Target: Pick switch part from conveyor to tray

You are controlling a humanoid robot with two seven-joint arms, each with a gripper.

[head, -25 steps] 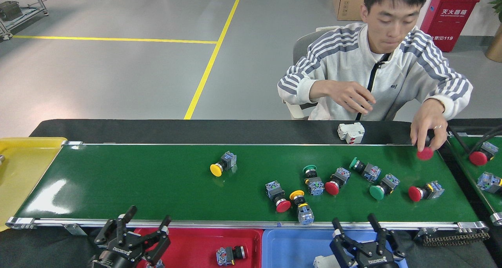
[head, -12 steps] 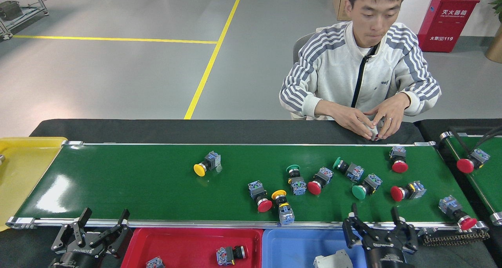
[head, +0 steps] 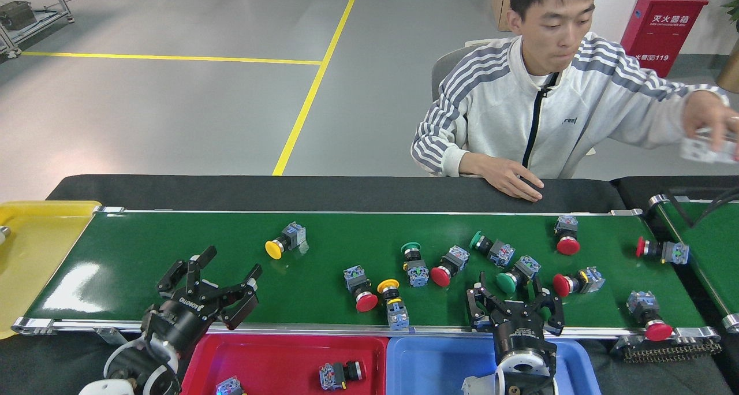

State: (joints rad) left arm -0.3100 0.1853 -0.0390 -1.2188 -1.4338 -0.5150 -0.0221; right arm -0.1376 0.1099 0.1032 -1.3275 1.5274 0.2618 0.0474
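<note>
Reach step: both grippers over conveyor (head: pixel 173 268), nothing held.
Right gripper (head: pixel 515 302) fingers spread near green switch (head: pixel 517 275); left gripper (head: pixel 211 284) spread; next, close on it.

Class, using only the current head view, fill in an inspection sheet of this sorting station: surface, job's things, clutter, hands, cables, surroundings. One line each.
Surface: conveyor, glossy dark green with silver rails, on a black-covered table.
Job's things: about eleven push-button switch parts on the belt, caps yellow, red or green; red tray holds two parts; blue tray and yellow tray alongside.
Clutter: nothing seen.
Hands: left hand open over the belt's near left; right hand open beside the green-capped part.
Cables: black cables at the second belt, far right.
Surroundings: seated person opposite, one arm stretched right; red fire cabinet; yellow floor lines.
</note>
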